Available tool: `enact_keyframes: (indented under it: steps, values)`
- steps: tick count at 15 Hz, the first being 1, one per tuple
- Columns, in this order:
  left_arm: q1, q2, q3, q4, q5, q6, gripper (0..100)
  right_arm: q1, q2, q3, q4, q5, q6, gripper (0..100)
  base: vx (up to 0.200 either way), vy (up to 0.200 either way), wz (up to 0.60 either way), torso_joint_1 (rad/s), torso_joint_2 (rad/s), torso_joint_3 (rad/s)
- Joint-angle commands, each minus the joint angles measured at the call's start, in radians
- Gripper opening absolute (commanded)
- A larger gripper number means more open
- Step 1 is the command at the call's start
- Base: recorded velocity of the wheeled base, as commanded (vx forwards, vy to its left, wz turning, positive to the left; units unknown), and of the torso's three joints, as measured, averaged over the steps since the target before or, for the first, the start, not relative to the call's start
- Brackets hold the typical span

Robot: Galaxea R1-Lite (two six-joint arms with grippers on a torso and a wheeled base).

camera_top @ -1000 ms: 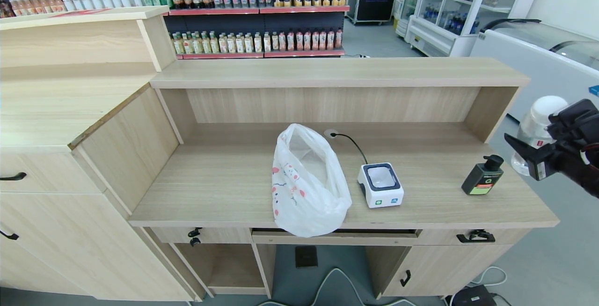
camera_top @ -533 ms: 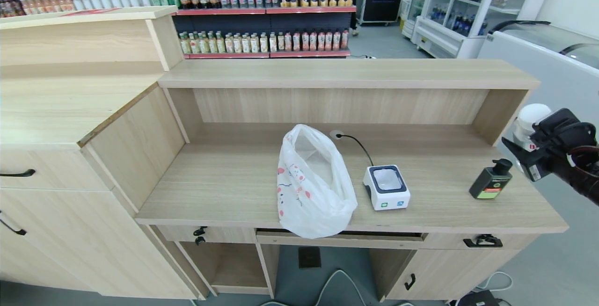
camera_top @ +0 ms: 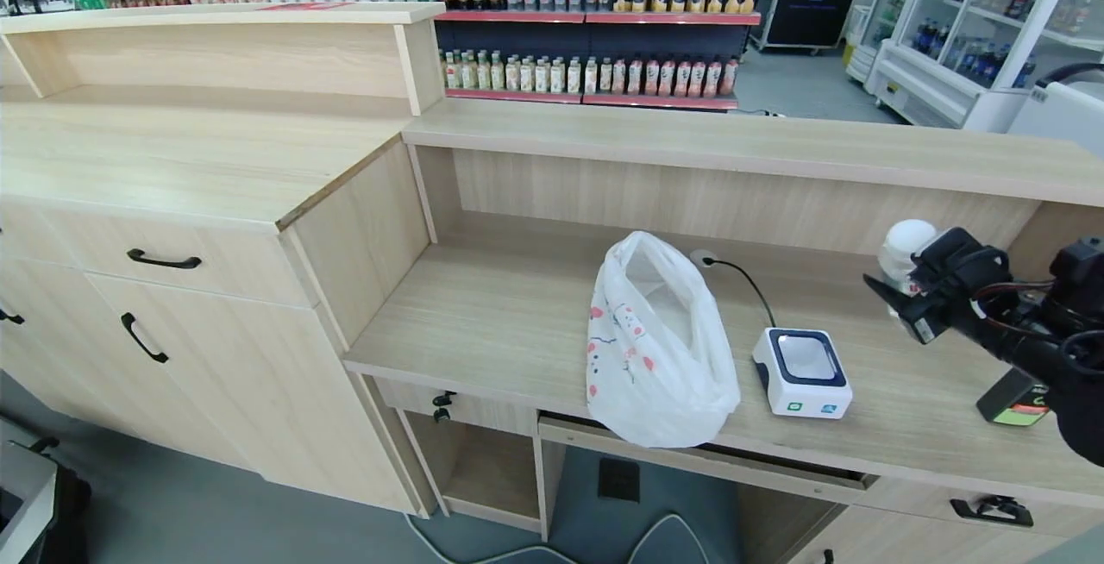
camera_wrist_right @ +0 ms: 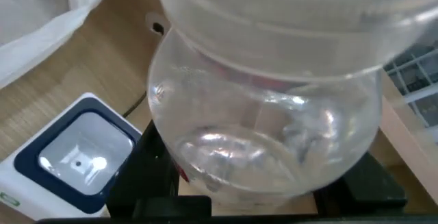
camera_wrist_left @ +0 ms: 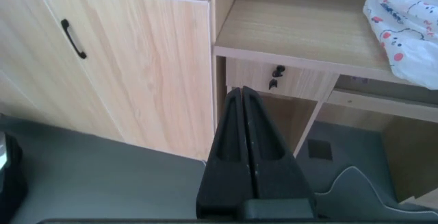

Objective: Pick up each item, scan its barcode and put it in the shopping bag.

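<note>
**Head view.** My right pincer (camera_top: 901, 292) pinches a clear bottle (camera_top: 906, 245) with a white cap. I hold it cap-up in the air over the right part of the counter (camera_top: 517, 322). The bottle sits between my fingers, higher than the scanner (camera_top: 804, 372) and to its right. The scanner rests on the counter, window up, just beside the shopping bag (camera_top: 660, 348) on the bag's right. Its cable (camera_top: 746, 284) runs back to a hole in the counter behind the bag. A dark bottle (camera_top: 1011, 398) stands near the counter's front edge, partly hidden by my right arm. The bag stands with its mouth open upward; I cannot tell what lies in it.

**Left wrist view.** My left pincer (camera_wrist_left: 246, 135) has its fingers pressed together and grips nothing. It hangs over the grey floor (camera_wrist_left: 68, 176), above counter height, in front of a cupboard door (camera_wrist_left: 137, 66). The bag lies well apart from it, on the counter.

**Right wrist view.** The bottle's rounded clear body shows close up, with a red band around it. My dark fingers press it on both sides. The scanner's glass window lies on the counter below the bottle and off to one side, with the bag's white film beyond it.
</note>
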Motion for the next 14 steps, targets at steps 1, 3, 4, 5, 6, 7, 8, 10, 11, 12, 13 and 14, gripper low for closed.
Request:
enact_keyframes:
  steps: [1,3,4,5,6,7,8,10,11,12,13,14]
  values:
    - [0.000,0.000,0.000,0.000,0.001,0.000,0,0.015,0.059,-0.036,-0.006,0.026,-0.002,0,0.000,0.000,0.00,0.000,0.00,0.000]
    - [0.000,0.000,0.000,0.000,0.001,0.000,0,0.040,0.078,-0.057,-0.034,0.064,-0.025,0,0.000,0.000,0.00,0.000,0.00,0.000]
    - [0.000,0.000,0.000,0.000,0.001,0.000,0,0.046,0.091,-0.057,-0.049,0.104,-0.043,0,0.000,0.000,0.00,0.000,0.00,0.000]
    - [0.000,0.000,0.000,0.000,0.001,0.000,0,0.049,0.105,-0.057,-0.060,0.142,-0.057,0,0.000,0.000,0.00,0.000,0.00,0.000]
    - [0.000,0.000,0.000,0.000,0.001,0.000,0,0.051,0.120,-0.059,-0.064,0.168,-0.077,0,0.000,0.000,0.00,0.000,0.00,0.000]
    - [0.000,0.000,0.000,0.000,0.001,0.000,0,0.051,0.128,-0.062,-0.069,0.180,-0.086,0,0.000,0.000,0.00,0.000,0.00,0.000]
    - [0.000,0.000,0.000,0.000,0.001,0.000,0,0.052,0.140,-0.068,-0.077,0.202,-0.086,0,0.000,0.000,0.00,0.000,0.00,0.000]
    - [0.000,0.000,0.000,0.000,0.001,0.000,0,0.054,0.168,-0.091,-0.080,0.236,-0.086,0,0.000,0.000,0.00,0.000,0.00,0.000]
    - [0.000,0.000,0.000,0.000,0.001,0.000,0,0.052,0.179,-0.109,-0.080,0.266,-0.086,0,0.000,0.000,0.00,0.000,0.00,0.000]
    - [0.000,0.000,0.000,0.000,0.001,0.000,0,0.052,0.188,-0.119,-0.081,0.303,-0.086,0,0.000,0.000,0.00,0.000,0.00,0.000]
    - [0.000,0.000,0.000,0.000,0.001,0.000,0,0.051,0.197,-0.123,-0.084,0.335,-0.086,0,0.000,0.000,0.00,0.000,0.00,0.000]
    - [0.000,0.000,0.000,0.000,0.001,0.000,0,0.049,0.211,-0.128,-0.096,0.346,-0.085,0,0.000,0.000,0.00,0.000,0.00,0.000]
